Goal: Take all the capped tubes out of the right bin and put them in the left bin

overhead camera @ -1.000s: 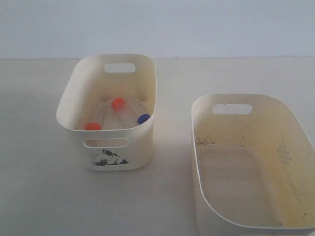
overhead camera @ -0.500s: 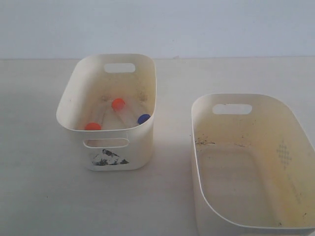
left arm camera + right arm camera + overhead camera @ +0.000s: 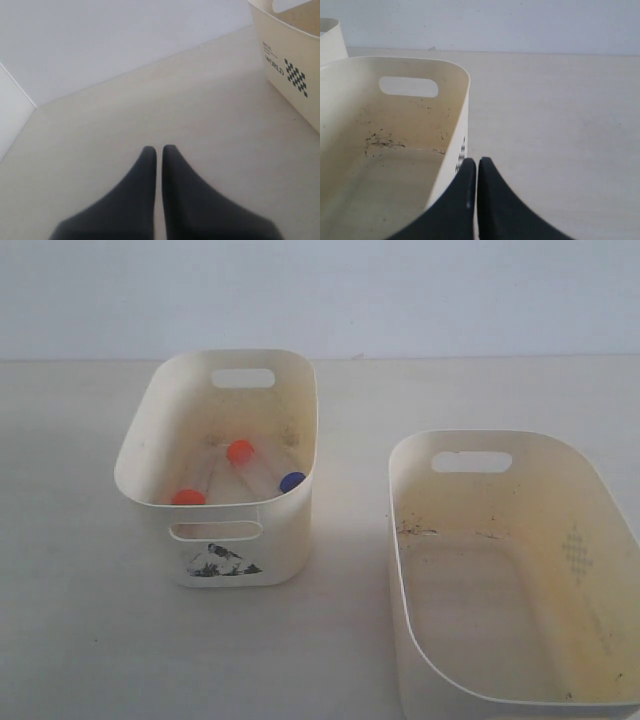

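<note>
**Exterior view.** The left bin (image 3: 285, 540) stands at 10 o'clock from the frame's centre on a pale tabletop (image 3: 80, 630). The right bin (image 3: 480, 502) stands at 4 o'clock, well apart from it and cut by the frame edge. The capped tubes (image 3: 262, 468) lie inside the left bin, and three caps can be made out. One orange-red cap (image 3: 240, 451) sits mid-floor. A second orange-red cap (image 3: 187, 497) is at 7 o'clock from it, against the front wall. A blue cap (image 3: 292, 481) is at 4 o'clock from the first. The clear tube bodies are faint and run toward 12 o'clock, except the mid-floor cap's, which runs toward 5 o'clock. A dark sticker (image 3: 222, 562) sits below the left bin's front slot. The right bin shows dark specks (image 3: 415, 530) at the foot of its far wall and a diamond grid mark (image 3: 577, 552) on its 3 o'clock wall.

**Left wrist view.** The left gripper (image 3: 156, 150) hangs over bare tabletop with its black fingers drawn together, tip beside tip. The left bin's printed wall is near.

**Right wrist view.** The right gripper (image 3: 477, 162) has its fingers likewise pressed together, and it sits just beside the right bin's outer wall.
</note>
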{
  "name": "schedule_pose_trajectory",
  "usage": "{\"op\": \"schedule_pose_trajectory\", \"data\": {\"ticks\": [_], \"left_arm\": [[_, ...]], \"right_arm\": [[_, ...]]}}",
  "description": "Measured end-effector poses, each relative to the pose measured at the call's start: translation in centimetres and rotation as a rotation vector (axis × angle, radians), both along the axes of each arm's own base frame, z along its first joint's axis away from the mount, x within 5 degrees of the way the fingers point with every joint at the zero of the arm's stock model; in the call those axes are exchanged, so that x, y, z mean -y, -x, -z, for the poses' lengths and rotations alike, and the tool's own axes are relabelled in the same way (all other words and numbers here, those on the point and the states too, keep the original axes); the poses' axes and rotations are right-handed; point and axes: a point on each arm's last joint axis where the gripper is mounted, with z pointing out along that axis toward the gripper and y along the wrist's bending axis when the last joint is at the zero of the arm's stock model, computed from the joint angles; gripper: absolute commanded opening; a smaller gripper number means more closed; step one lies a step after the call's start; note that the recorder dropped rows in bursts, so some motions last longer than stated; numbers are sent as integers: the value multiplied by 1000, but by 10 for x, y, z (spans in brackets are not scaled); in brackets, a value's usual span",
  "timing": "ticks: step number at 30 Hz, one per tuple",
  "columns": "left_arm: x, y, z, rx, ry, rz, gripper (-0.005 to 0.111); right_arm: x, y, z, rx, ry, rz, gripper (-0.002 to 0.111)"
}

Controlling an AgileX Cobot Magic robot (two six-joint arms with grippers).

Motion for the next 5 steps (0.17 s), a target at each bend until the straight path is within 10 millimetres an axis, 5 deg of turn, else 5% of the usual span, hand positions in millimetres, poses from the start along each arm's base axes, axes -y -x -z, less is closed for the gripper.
{"op": "schedule_pose_trajectory", "data": {"ticks": [5], "left_arm": [[0,0,0,0,0,0,4]], "right_arm": [[0,0,0,0,0,0,1]]}}
